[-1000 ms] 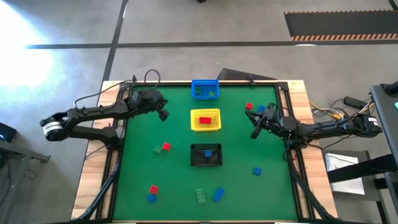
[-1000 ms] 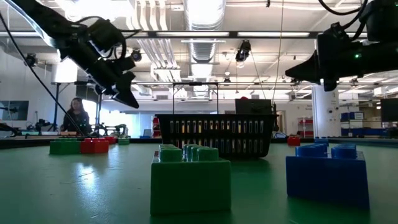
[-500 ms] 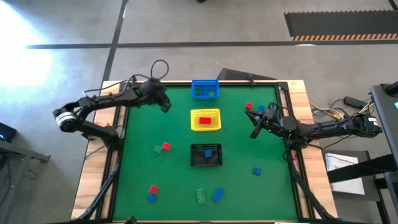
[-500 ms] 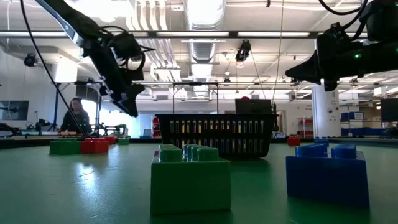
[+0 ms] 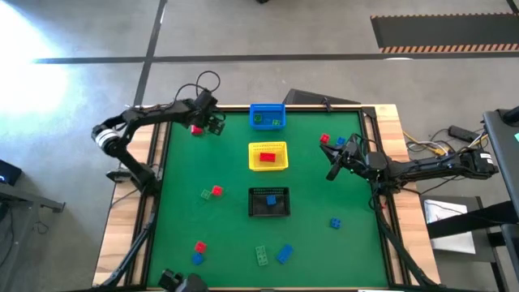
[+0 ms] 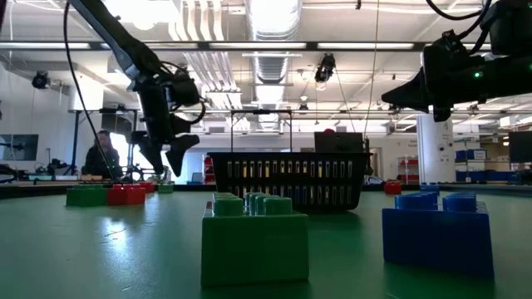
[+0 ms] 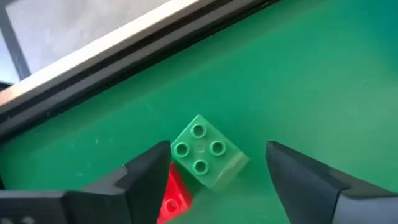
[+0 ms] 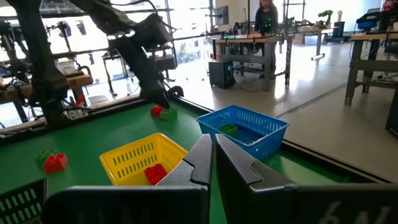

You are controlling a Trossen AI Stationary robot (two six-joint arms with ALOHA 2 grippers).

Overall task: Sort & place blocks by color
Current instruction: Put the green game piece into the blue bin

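My left gripper (image 7: 217,149) hangs open, pointing down, over the table's far left corner (image 5: 214,125). A green block (image 7: 202,151) lies flat on the mat between its fingers, which stand on either side of it and clear of it. A red block (image 7: 173,198) lies against the green one, by one finger. My right gripper (image 5: 331,173) is shut and level above the mat's right side, near a red block (image 5: 324,139) and a blue block (image 5: 340,142). Other blocks lie scattered over the mat.
Along the middle stand a blue basket (image 5: 268,107) holding green blocks, a yellow basket (image 5: 252,156) holding a red one and a black basket (image 5: 253,203) holding a blue one. Loose blocks lie at left (image 5: 216,191) and near the front (image 5: 262,255). The table's raised rim (image 7: 124,59) runs just beyond the left gripper.
My left gripper has swung toward the table's far edge into the far left corner, sunk a little and tipped more steeply down. Its fingers, shut a second ago, have opened wide. My right arm has kept still.
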